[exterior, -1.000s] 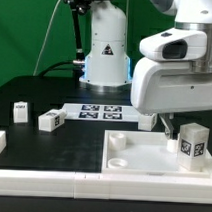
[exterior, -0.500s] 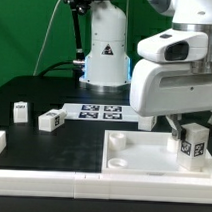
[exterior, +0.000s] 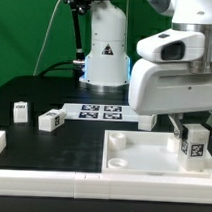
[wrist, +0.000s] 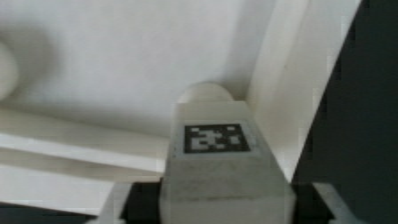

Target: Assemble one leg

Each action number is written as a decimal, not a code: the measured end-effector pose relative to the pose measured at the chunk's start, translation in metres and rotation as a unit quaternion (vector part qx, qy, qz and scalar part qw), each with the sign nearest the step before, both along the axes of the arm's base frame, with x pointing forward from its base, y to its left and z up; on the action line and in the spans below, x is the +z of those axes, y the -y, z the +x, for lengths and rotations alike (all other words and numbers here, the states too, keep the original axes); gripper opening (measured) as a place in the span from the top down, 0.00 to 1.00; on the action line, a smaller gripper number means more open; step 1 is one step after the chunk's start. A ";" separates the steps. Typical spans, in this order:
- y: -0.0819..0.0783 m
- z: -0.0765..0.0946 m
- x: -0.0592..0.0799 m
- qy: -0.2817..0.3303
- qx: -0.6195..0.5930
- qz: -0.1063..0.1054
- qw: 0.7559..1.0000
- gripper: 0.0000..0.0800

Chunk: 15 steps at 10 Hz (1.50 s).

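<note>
Leg (exterior: 194, 148) is clamped in pincer (wrist: 222, 202), long axis vertical, tag faced toward exterior camera, above white tray piece (exterior: 142, 159).

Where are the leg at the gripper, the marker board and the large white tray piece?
Leg (exterior: 193, 146): exterior view, its tagged face.
Marker board (exterior: 99, 114): exterior view, its middle tags.
Tray piece (exterior: 142, 158): exterior view, its bare floor.

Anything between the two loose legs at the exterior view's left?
Nothing. In the exterior view, only bare black table separates the far-left leg from the tilted leg.
</note>
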State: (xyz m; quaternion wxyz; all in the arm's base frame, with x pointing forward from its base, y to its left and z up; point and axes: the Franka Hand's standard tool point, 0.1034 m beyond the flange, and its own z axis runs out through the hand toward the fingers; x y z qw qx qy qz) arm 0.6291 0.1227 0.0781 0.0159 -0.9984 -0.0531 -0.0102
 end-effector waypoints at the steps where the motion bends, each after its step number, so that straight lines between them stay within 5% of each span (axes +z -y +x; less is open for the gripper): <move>1: 0.001 0.000 -0.001 0.000 -0.063 0.006 0.998 0.64; 7: 0.003 0.000 -0.001 -0.011 -0.352 0.023 0.936 0.64; 11: 0.002 0.000 -0.002 -0.029 -0.592 0.040 0.804 0.64; 12: 0.002 0.000 -0.002 -0.030 -0.611 0.042 0.790 0.64; 13: 0.001 0.000 -0.003 -0.031 -0.614 0.043 0.788 0.54; 14: 0.001 0.000 -0.003 -0.030 -0.595 0.042 0.802 0.54; 15: 0.001 0.000 -0.003 -0.031 -0.588 0.041 0.807 0.36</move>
